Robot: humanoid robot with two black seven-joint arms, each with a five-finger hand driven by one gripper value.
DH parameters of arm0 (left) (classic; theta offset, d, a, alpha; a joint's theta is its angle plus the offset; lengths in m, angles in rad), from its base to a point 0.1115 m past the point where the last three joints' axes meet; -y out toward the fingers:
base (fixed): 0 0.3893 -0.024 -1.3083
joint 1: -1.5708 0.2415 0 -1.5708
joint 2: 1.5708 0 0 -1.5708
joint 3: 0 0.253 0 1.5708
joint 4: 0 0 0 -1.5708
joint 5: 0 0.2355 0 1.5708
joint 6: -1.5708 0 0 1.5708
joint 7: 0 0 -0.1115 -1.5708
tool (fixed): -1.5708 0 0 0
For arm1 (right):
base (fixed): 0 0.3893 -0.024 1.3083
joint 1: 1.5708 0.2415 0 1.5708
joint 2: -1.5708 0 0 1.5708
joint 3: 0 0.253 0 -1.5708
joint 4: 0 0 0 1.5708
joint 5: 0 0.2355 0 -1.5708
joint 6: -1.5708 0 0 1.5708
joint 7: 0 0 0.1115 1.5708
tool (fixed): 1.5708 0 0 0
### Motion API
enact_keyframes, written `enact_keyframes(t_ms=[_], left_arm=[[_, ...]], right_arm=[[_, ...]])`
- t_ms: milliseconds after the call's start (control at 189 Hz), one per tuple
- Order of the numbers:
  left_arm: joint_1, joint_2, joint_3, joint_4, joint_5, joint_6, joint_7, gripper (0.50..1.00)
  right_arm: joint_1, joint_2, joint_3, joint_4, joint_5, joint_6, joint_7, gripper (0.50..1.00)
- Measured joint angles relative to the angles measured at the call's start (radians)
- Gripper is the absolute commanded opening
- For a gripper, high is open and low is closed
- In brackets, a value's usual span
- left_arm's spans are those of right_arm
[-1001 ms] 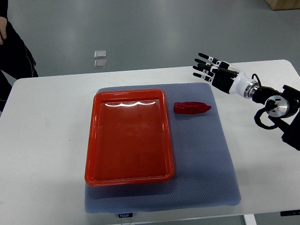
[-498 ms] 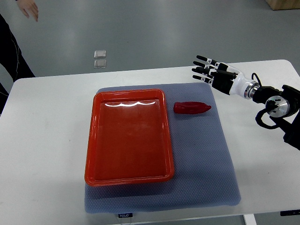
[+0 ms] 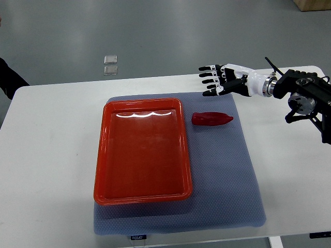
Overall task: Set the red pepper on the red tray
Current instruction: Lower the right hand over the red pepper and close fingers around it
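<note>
A red pepper (image 3: pixel 212 119) lies on its side on a blue-grey mat (image 3: pixel 227 175), just right of a red tray (image 3: pixel 142 150). The tray sits on the mat's left part and holds nothing. My right hand (image 3: pixel 213 81) is open, fingers spread, hovering above the mat's far edge, a little beyond the pepper and apart from it. Its arm (image 3: pixel 295 93) comes in from the right edge. The left arm is out of view.
The mat lies on a white table (image 3: pixel 46 155). A person's dark sleeve (image 3: pixel 10 77) shows at the far left edge. Two small square plates (image 3: pixel 110 64) are on the floor beyond the table.
My right hand has moved left and turned, now reaching over the mat's far edge closer to the pepper. The person at the left has drawn back. The pepper and tray have not moved.
</note>
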Motion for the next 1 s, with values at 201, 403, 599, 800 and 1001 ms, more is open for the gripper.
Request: enact_keyframes(t_ms=[201,403,599,800,1001], left_arm=[[0.0,0.0,0.0,0.0,0.0,0.0,0.0,1.0],[0.0,0.0,0.0,0.0,0.0,0.0,0.0,1.0],[0.0,0.0,0.0,0.0,0.0,0.0,0.0,1.0],[0.0,0.0,0.0,0.0,0.0,0.0,0.0,1.0],[0.0,0.0,0.0,0.0,0.0,0.0,0.0,1.0]], right_arm=[[0.017,-0.015,-0.001,0.021,-0.41,-0.025,0.026,0.911],[0.056,-0.01,-0.089,0.054,-0.526,-0.035,0.031,0.911],[0.087,0.003,-0.183,0.057,-0.531,-0.095,0.029,0.907],[0.084,0.007,-0.222,0.047,-0.532,-0.136,0.021,0.891],[0.078,0.025,-0.283,0.044,-0.532,-0.187,0.02,0.862]])
